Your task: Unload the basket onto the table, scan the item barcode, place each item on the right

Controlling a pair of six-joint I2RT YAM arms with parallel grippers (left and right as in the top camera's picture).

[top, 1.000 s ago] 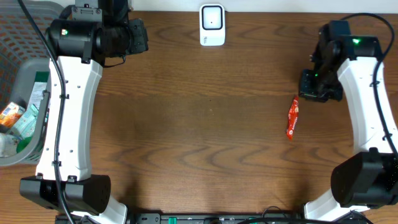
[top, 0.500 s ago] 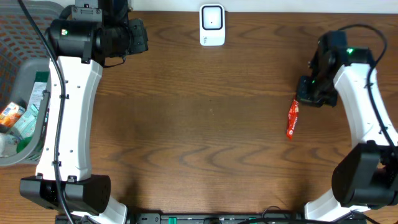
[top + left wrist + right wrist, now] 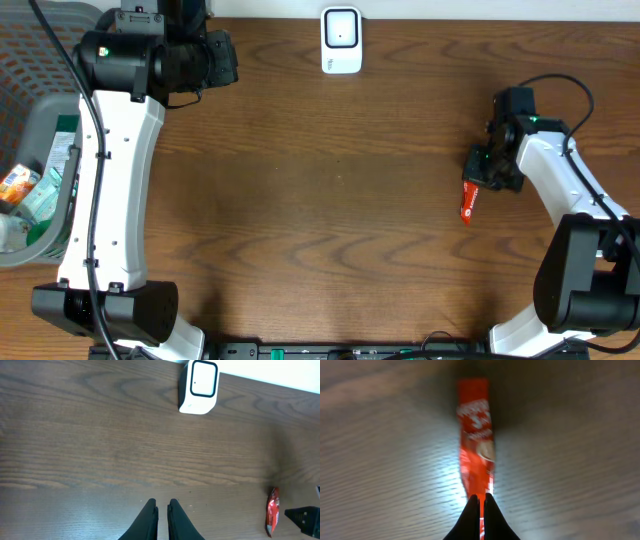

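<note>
Missed-pinch risk: right gripper (image 3: 479, 502) above the near end of the flat red foil snack packet (image 3: 476, 435).
The packet lies flat on the brown wooden table (image 3: 330, 200), well apart from the white box-shaped barcode scanner (image 3: 341, 40). The right jaws are fully closed, tips still above the wrapper's end — no foil is caught. A thin edge hold may slip on lifting, or the closed tips may merely push the packet. The left gripper (image 3: 161, 510) is closed and empty.

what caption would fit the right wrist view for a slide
Right gripper, shut, tips above the near end of a red packet lying on the wooden table.
</note>
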